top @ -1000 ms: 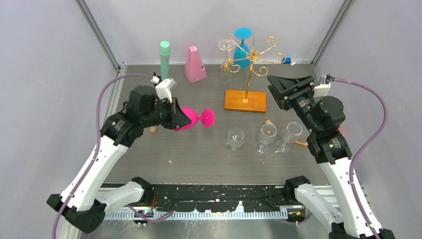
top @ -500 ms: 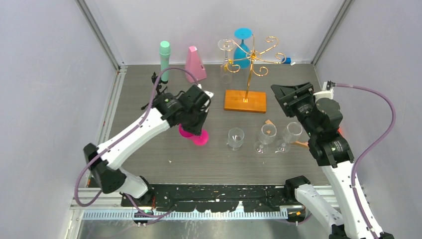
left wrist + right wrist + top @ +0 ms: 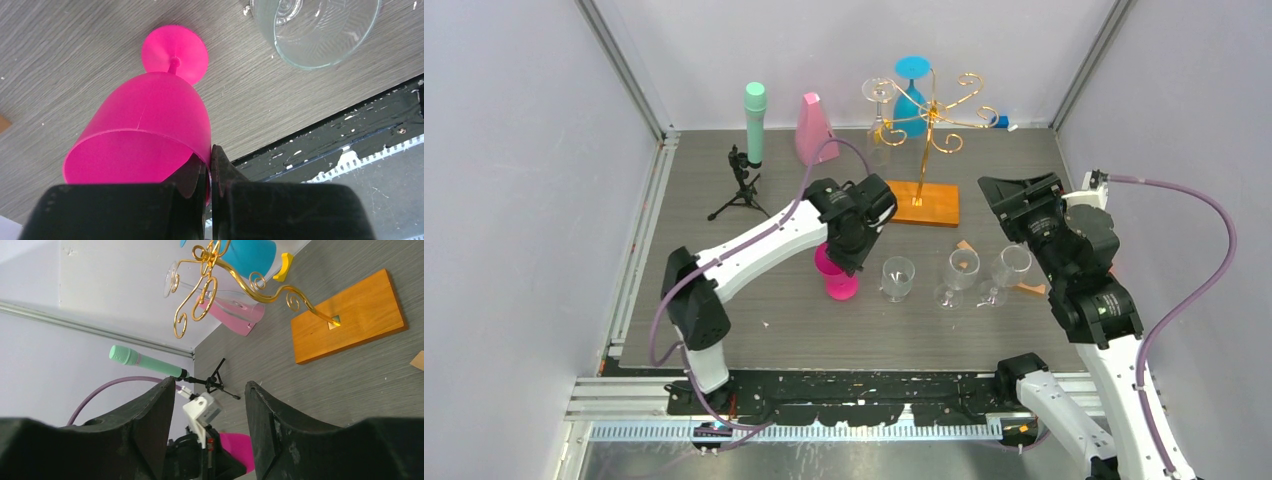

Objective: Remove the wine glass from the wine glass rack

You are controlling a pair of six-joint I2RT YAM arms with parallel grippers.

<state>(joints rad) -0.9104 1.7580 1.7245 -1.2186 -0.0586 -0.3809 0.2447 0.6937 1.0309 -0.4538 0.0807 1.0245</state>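
Note:
The gold wire wine glass rack (image 3: 931,112) stands at the back on its orange-brown base (image 3: 917,203). A blue wine glass (image 3: 911,92) and a clear wine glass (image 3: 879,108) hang from its arms. My left gripper (image 3: 850,247) is shut on the rim of a pink wine glass (image 3: 834,272), which is foot-down at the table in front of the rack. In the left wrist view the fingers pinch its rim (image 3: 150,120). My right gripper (image 3: 1022,200) is open and empty, right of the rack base. The rack shows in the right wrist view (image 3: 220,275).
Three clear glasses (image 3: 897,277) (image 3: 959,270) (image 3: 1009,267) stand on the table right of the pink glass. A black tripod (image 3: 742,186), a green cylinder (image 3: 755,122) and a pink wedge-shaped object (image 3: 812,128) are at the back left. Small wood pieces (image 3: 965,246) lie near the glasses.
My left arm has swung right from the table's left side, carrying the pink glass and turning it from sideways to foot-down. The tripod is uncovered. My right arm shifted slightly right.

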